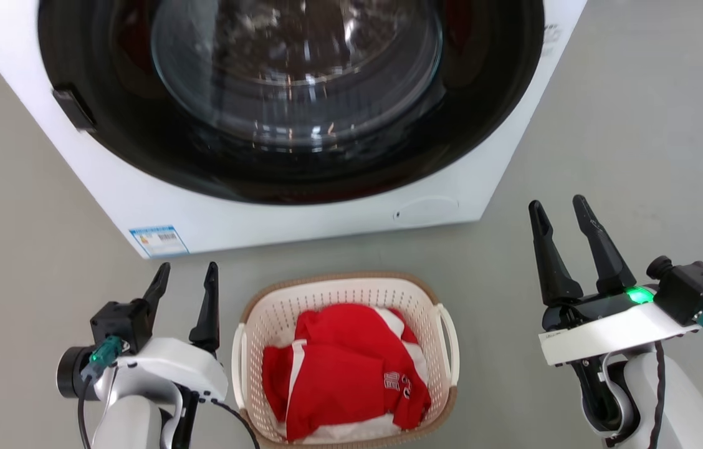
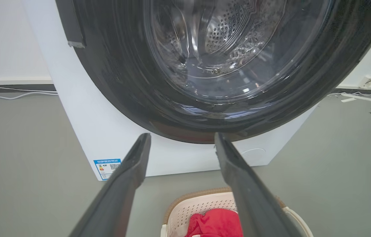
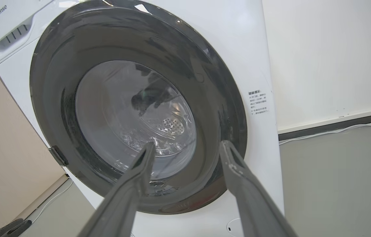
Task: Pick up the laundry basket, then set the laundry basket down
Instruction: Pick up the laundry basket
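Laundry basket [image 1: 277,321] [image 2: 188,209]: cream-white perforated plastic, rounded-rectangular, with a brown woven-look rim and a loop handle [image 1: 449,349] on each side. It is set on the grey floor [image 1: 638,125], just in front of the washer and between the two arms. A crumpled red garment with white panels [image 1: 339,374] [image 2: 215,225] is contained in it.

Left gripper [image 1: 188,269] [image 2: 182,135] is seen just beside the laundry basket's left side, apart from the handle. Its two long dark fingers are spread and nothing is gripped between them. Right gripper [image 1: 557,202] [image 3: 188,143] is seen further up the head view, well apart from the basket's right side. Its fingers are likewise spread, with nothing between them. A green light [image 1: 638,294] is lit on the right wrist.

Beyond the basket, a white front-loading washing machine [image 1: 301,218] [image 2: 83,125] [image 3: 258,49] is stood on the floor. Its front is taken up by a round door with a dark rim and domed glass [image 1: 289,168], through which a perforated steel drum is made out in the wrist views. A blue-edged label [image 1: 158,241] [image 2: 107,167] is stuck at the lower left corner of its front.
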Tool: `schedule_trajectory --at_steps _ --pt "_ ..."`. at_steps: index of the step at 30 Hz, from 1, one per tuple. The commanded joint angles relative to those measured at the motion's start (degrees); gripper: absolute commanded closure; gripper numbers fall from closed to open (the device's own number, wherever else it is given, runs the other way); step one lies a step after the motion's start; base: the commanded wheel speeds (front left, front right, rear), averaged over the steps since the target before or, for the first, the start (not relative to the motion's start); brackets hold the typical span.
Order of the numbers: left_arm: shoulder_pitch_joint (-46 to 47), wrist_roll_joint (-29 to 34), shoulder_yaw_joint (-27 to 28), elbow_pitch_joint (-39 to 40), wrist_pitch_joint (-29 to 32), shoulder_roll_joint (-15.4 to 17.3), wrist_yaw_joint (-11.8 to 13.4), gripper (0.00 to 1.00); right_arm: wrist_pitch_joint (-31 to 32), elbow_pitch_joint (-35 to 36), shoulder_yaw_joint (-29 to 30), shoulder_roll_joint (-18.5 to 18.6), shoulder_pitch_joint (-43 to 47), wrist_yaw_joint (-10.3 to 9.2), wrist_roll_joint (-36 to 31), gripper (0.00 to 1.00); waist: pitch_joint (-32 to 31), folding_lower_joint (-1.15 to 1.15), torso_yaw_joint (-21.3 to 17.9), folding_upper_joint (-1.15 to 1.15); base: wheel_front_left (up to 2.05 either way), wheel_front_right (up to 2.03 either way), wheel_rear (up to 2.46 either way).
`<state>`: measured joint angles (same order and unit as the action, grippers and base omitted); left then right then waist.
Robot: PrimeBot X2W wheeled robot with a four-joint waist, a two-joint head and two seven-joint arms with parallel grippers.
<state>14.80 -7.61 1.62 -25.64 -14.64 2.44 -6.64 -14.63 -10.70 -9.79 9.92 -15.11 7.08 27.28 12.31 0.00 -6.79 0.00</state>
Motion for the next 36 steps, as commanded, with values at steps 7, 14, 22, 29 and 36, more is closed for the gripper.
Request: schedule_trajectory --at_steps 7,14,22,29,36 --pt "-2.95 -1.70 0.49 6.83 -0.36 0.51 0.38 0.00 -0.37 0.64 -0.43 -0.53 1.68 0.41 -1.04 0.00 -5.18 0.00 0.19 0.00 0.00 0.00 0.00" --pt "-6.43 -3.99 -1.83 12.13 -0.36 0.45 2.89 0.00 -0.37 0.77 0.58 -0.46 3.55 0.41 -1.97 0.00 -7.36 0.00 0.69 0.00 0.00 0.00 0.00" --pt "-8.64 -4.27 -3.07 17.42 -0.36 0.44 5.31 0.00 -0.37 1.16 2.35 -0.42 5.07 0.41 -2.95 0.00 -7.78 0.00 1.46 0.00 0.00 0.00 0.00" --pt "-9.89 -4.46 -2.26 18.15 -0.36 0.44 5.72 0.00 -0.37 1.18 2.86 -0.50 5.67 0.41 -3.22 0.00 -8.06 0.00 1.58 0.00 0.00 0.00 0.00" --pt "-9.85 -4.90 -2.56 17.84 -0.36 0.44 5.98 0.00 -0.37 0.97 2.46 -0.26 5.48 0.41 -2.95 0.00 -7.75 0.00 1.36 0.00 0.00 0.00 0.00"
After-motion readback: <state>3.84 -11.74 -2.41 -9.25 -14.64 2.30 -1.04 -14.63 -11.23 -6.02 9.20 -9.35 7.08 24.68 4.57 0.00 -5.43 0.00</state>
